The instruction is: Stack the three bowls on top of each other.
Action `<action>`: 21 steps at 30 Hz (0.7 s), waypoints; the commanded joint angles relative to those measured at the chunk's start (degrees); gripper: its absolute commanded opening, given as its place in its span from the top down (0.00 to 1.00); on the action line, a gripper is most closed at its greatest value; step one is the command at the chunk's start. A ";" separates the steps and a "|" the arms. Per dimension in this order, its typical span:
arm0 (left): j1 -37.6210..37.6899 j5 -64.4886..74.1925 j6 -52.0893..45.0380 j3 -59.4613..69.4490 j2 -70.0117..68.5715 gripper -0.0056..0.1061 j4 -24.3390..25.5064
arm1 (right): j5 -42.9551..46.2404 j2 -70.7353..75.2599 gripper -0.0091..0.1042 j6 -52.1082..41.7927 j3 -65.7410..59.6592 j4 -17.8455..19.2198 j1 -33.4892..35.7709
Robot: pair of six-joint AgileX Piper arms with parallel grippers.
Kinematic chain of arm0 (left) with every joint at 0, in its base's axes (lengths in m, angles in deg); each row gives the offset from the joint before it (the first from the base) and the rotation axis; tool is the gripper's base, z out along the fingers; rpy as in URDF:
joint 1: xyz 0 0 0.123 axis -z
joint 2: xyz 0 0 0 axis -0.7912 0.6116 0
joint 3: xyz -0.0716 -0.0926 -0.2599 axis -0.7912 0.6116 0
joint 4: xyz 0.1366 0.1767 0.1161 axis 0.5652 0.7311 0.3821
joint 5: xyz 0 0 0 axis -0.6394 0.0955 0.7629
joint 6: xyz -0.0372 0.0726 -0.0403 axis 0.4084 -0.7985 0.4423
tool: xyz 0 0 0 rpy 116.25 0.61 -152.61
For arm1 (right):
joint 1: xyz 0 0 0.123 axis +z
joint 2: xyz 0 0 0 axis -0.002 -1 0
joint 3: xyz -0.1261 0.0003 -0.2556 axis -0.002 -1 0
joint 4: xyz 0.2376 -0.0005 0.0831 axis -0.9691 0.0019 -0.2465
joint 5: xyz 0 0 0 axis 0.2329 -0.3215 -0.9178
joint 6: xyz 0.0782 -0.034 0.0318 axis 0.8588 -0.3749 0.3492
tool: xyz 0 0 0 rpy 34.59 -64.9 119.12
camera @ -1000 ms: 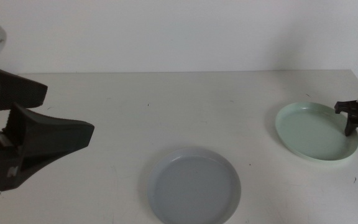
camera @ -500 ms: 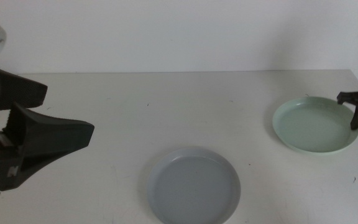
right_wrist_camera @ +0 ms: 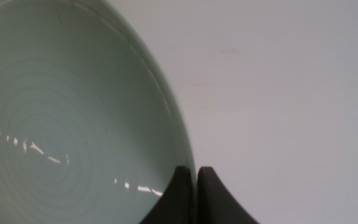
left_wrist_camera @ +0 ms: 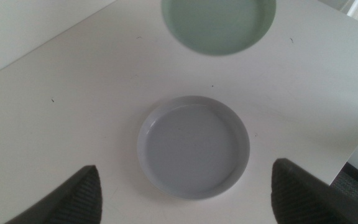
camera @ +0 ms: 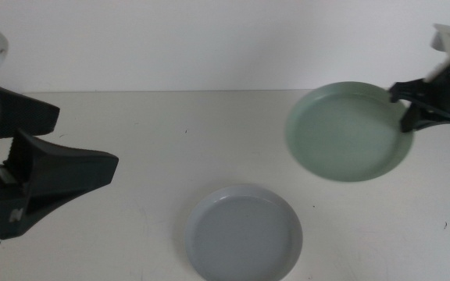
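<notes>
So far nothing is stacked: the right claw pinches the rim of the mint green bowl, seemingly lifted off the tabletop toward its far right corner. The grey-blue bowl lies alone by the near edge, the left claw waits spread wide above it, and the white bowl is out of view.

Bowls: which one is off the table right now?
The pale mint green bowl, pinched at its rim by the right tool and tilted in the air. The grey-blue bowl lies flat on the table.

A plain white table carries the things, with small dark specks scattered over its top. Directly on it lies a grey-blue bowl, upright, near the front edge, toward the middle.
</notes>
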 commanded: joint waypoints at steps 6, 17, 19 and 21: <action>0.10 -3.37 0.41 -1.77 -0.25 0.01 -1.43 | -0.30 4.06 0.93 -0.54 0.96 -2.97 12.31; 0.10 -3.37 0.41 -1.77 -0.25 0.01 -1.36 | 9.61 4.06 0.93 -0.54 -8.24 -5.66 23.24; 0.10 -3.37 0.41 -1.77 -0.25 0.01 -1.36 | 11.71 3.94 0.93 -0.54 -9.71 -5.71 24.26; 0.10 -3.37 0.41 -1.77 -0.25 0.01 -1.36 | 13.84 3.95 0.93 -0.54 -11.37 -5.71 25.31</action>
